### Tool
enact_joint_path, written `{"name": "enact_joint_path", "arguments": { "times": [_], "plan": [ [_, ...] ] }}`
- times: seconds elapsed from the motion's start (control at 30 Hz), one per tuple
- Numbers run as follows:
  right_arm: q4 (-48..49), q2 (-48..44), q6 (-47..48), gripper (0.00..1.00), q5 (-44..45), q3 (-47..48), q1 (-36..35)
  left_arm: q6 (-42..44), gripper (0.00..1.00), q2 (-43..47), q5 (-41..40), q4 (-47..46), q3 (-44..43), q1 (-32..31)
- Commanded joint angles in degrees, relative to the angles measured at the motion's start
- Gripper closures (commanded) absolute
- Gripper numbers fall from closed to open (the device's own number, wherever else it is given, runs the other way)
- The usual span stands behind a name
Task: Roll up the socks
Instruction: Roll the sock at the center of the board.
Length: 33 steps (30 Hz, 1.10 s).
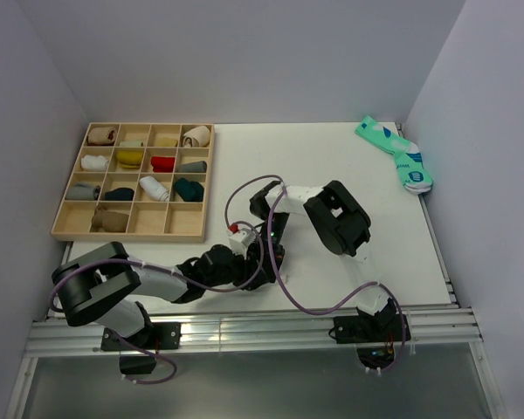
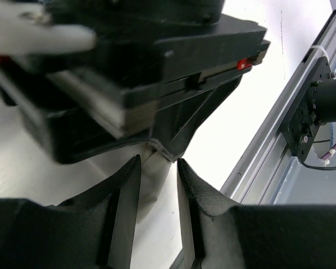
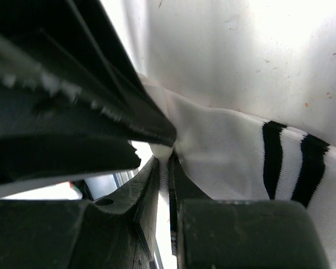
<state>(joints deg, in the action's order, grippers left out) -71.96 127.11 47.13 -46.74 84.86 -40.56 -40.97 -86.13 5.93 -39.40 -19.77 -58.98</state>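
Rolling step, likely: right gripper (image 3: 169, 161) jaws clench the white sock (image 3: 229, 162); left gripper (image 2: 158, 168) jaws stand parted around it. Next calls for a fresh left grip.

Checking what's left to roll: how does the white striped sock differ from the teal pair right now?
The white striped sock is pinched in the right gripper; the teal pair lies untouched at the far right corner of the table. The white striped sock has dark bands; the teal pair has white-blue marks. Neither sits in the wooden tray.
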Motion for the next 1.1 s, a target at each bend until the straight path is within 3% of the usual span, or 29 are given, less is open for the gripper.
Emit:
{"name": "enact_joint_path", "arguments": {
  "times": [0.0, 0.5, 0.63, 0.8, 1.0, 1.03, 1.07],
  "plan": [
    [2.70, 0.77, -0.29, 0.85, 1.57, 1.10, 0.74, 2.91, 0.62, -0.09, 1.45, 1.51, -2.20, -0.52],
    [4.11, 0.60, -1.87, 0.85, 2.27, 1.01, 1.18, 4.14, 0.66, 1.14, -1.10, 8.46, -2.82, -1.14],
    [5.25, -0.28, -2.83, 0.84, 2.36, 0.75, 1.27, 3.27, 0.78, 0.17, -0.49, 9.77, -3.96, -1.31],
    [8.15, -2.91, -4.24, 0.70, 3.32, -1.01, 1.44, 0.81, 0.99, -1.06, 0.66, 12.85, -5.89, -1.40],
    [10.44, -7.92, -6.35, 0.52, 5.51, -1.62, 2.32, -3.58, 1.00, -1.24, -1.45, 18.29, -7.91, -1.40],
    [11.05, -8.71, -7.57, 0.19, 6.04, -1.89, 2.67, -4.20, 1.00, -1.32, -1.80, 20.04, -8.44, -1.40],
    [12.53, -10.46, -8.28, 0.13, 6.92, -2.50, 2.85, -5.16, 1.00, -1.32, -2.24, 20.76, -8.70, -1.40]
  ]
}}
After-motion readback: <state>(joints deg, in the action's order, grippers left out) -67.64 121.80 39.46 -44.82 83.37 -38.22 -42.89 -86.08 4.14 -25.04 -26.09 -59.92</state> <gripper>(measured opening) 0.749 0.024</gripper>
